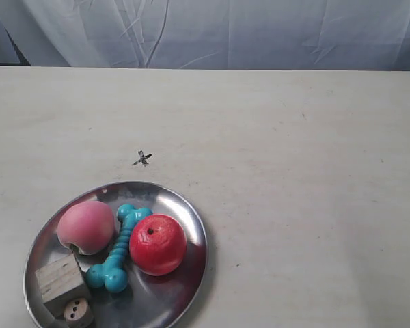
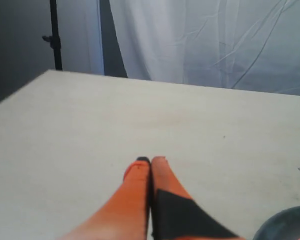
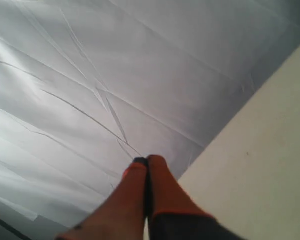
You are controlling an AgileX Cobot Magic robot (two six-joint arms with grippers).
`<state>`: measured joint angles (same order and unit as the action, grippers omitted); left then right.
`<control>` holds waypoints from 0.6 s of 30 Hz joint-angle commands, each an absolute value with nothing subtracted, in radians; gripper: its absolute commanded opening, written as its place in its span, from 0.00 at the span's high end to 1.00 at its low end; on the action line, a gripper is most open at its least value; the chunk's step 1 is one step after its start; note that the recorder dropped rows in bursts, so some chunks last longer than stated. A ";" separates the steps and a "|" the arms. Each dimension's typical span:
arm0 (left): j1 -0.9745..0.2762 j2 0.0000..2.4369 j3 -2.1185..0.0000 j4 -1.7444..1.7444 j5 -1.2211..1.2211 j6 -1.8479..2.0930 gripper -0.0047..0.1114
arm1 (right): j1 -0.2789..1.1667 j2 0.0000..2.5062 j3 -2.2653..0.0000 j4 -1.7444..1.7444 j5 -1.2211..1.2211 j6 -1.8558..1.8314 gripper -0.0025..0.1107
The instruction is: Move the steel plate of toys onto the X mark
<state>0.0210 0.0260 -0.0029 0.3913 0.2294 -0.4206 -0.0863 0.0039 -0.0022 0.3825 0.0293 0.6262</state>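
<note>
dark X mark (image 1: 143, 159) on the table (image 1: 294, 171), dots on the die (image 1: 78, 312)

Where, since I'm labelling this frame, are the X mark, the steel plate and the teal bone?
X mark (image 1: 143, 159), exterior view, where its strokes cross.
steel plate (image 1: 157, 301), exterior view, bare metal of its floor.
teal bone (image 1: 118, 249), exterior view, middle of its ribbed shaft.

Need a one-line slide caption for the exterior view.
Steel plate carrying apple, peach, teal bone, wooden cube and die rests on the table, not yet on the X mark.
</note>
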 commanded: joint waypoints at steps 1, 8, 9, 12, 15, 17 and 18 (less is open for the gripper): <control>0.019 0.023 0.000 0.472 -0.031 -0.439 0.96 | -0.091 0.000 0.000 0.404 0.074 0.674 0.98; 0.019 0.023 0.000 0.412 -0.582 -0.342 0.96 | -0.091 0.000 0.000 0.428 -0.041 0.674 0.98; 0.019 0.023 0.000 0.378 -0.572 -0.336 0.96 | -0.091 0.000 0.000 0.428 -0.063 0.674 0.98; 0.019 0.025 -0.024 0.099 -0.490 -0.336 0.96 | -0.091 0.000 0.000 0.383 -0.094 0.672 0.98; 0.019 0.029 -0.078 -0.218 -0.376 -0.199 0.96 | -0.091 0.000 -0.037 0.214 -0.092 0.672 0.98; 0.019 0.045 -0.110 -0.288 -0.329 -0.084 0.96 | -0.091 0.011 -0.065 0.135 -0.092 0.672 0.98; 0.019 0.060 -0.130 -0.288 -0.296 -0.061 0.96 | -0.091 0.031 -0.080 0.108 -0.092 0.672 0.98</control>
